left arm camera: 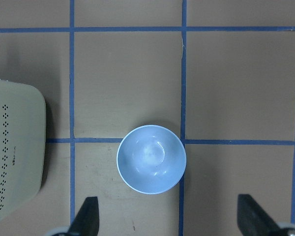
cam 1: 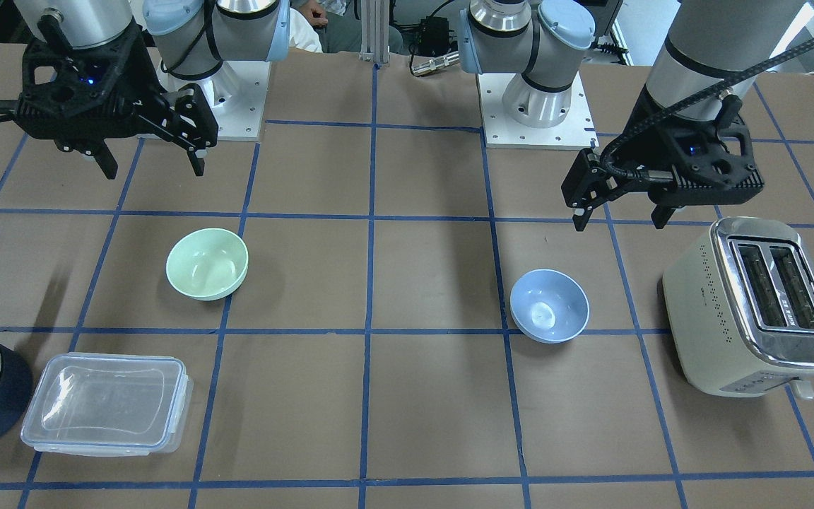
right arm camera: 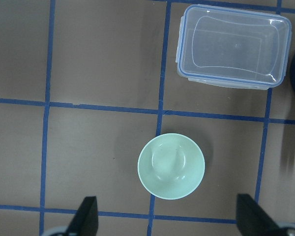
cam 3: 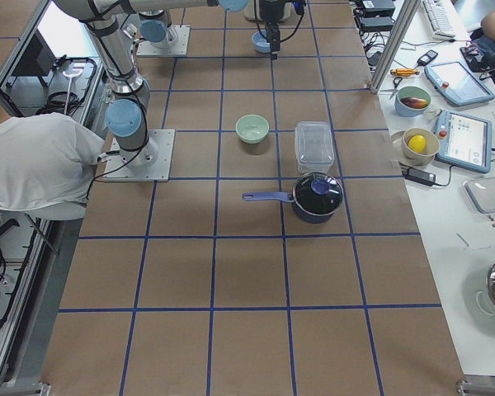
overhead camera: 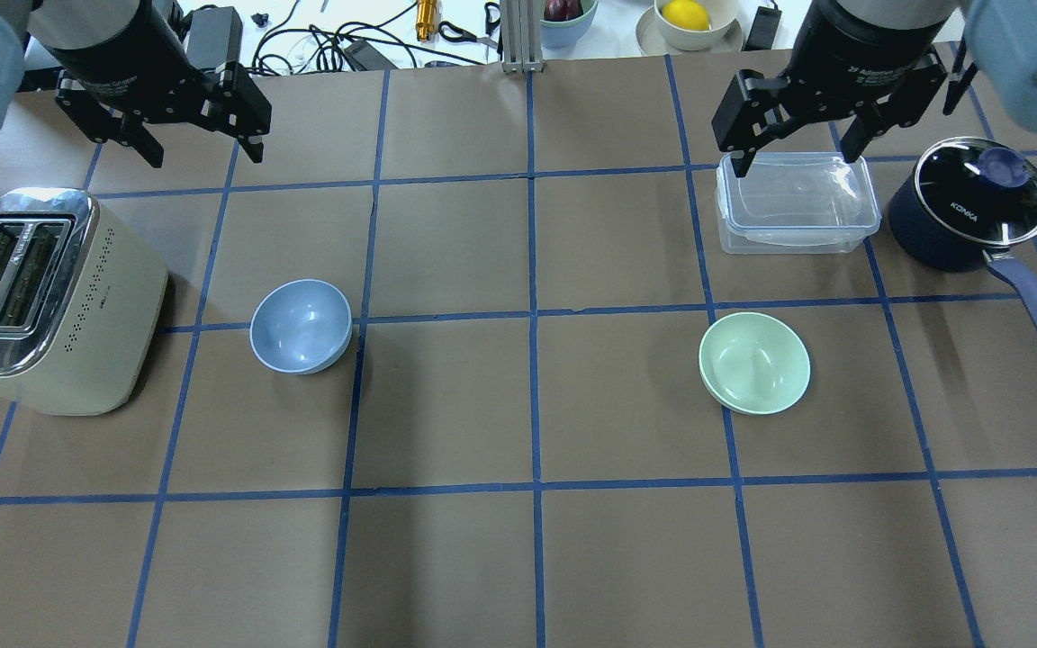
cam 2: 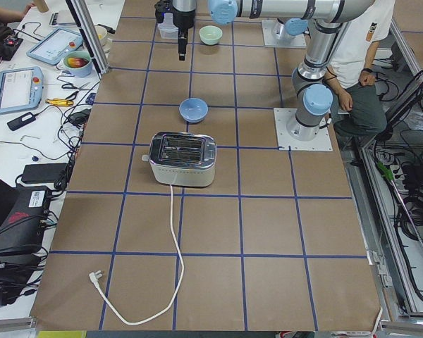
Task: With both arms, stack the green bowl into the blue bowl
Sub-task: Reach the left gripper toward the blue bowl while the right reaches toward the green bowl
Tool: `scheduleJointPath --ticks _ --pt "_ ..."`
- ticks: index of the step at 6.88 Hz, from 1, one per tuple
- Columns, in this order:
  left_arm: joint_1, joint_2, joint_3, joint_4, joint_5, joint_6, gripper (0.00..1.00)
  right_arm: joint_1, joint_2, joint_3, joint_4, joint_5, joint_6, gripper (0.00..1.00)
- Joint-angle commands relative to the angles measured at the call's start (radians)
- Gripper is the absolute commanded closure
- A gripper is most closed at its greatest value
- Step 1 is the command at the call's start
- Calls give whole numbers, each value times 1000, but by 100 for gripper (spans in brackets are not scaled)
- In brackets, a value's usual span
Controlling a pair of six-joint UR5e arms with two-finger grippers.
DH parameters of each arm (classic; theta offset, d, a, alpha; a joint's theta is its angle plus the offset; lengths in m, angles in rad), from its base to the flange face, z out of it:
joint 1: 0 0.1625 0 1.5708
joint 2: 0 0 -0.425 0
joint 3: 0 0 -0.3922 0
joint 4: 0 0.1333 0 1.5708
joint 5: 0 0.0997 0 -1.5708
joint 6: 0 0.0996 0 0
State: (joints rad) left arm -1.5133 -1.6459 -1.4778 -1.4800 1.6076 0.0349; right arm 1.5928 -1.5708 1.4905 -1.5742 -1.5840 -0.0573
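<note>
Green bowl (overhead camera: 754, 363) sits upright on the table's (overhead camera: 527, 558) right half, approx midway btw robot-side and operator-side edges, well apart from everything. In the right wrist view it lies centred btw the two fingers of the right gripper (overhead camera: 794, 157), a little ahead of the tips and far below them; no contact. Right fingers (right arm camera: 86, 216) are spread wide w/ nothing held, hanging high above the tabletop.

Blue bowl (overhead camera: 301, 326) sits upright on the left half at about the same depth, well apart from the green one. In the left wrist view it lies btw the fingers of the left gripper (overhead camera: 205, 155), slightly toward the left-edge side, also far below; no contact. Left fingers (left arm camera: 87, 216) are spread wide too, holding nothing.

Count on the tabletop: 2 bowls (1 green, 1 blue), neither stacked; 2 grippers, both clear of the bowls.

Others, 1 each: cream toaster (overhead camera: 41, 306) by the left edge, near the blue bowl; clear lidded container (overhead camera: 796, 202) beyond the green bowl toward the operator-side edge; navy saucepan (overhead camera: 969, 216) w/ glass lid just beside it, toward the right edge.
</note>
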Motion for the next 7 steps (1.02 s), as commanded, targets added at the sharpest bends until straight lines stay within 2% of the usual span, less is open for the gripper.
scheduleJointPath --ticks 1,3,4,6,7 --pt "-4 3 -10 1 0 0 0 -51 -5 -4 3 59 7 0" --pt "-25 -14 -34 -3 5 20 0 -50 -12 -3 16 55 11 0" --pt "-27 -43 -135 68 3 10 0 -50 -12 -1 17 55 11 0" --pt "-25 -101 -443 510 0 14 0 -51 -6 5 45 50 4 0" --pt "-39 -144 -532 603 0 11 0 -60 11 52 83 47 -5 0"
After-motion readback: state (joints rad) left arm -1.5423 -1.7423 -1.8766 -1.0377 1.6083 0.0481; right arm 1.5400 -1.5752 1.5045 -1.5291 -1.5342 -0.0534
